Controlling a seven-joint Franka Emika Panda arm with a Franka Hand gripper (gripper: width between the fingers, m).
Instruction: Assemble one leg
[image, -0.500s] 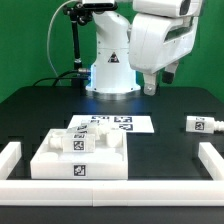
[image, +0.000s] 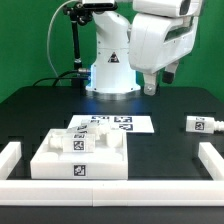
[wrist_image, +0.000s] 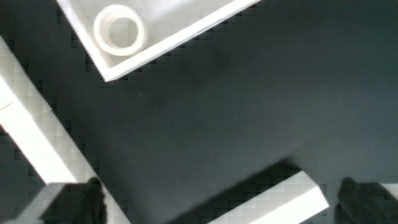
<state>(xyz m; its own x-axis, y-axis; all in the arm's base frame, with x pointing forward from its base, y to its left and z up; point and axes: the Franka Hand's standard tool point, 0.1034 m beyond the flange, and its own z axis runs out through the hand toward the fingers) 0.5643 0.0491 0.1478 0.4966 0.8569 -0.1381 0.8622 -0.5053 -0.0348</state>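
The leg (image: 197, 125), a short white peg with a square tag, lies on the black table at the exterior view's right. The large white block (image: 80, 158) with raised tagged parts sits at the front left. My gripper (image: 155, 86) hangs high above the front of the table, well apart from the leg and the block. In the wrist view my gripper (wrist_image: 217, 205) is open and empty, its two dark fingertips (wrist_image: 71, 205) wide apart over the dark table. The leg's tag does not show in the wrist view.
The marker board (image: 112, 124) lies flat behind the block. Low white walls (image: 10, 158) border the table at left, right and front. The wrist view shows a white plate with a round ring (wrist_image: 118, 30) and white bars (wrist_image: 299, 196).
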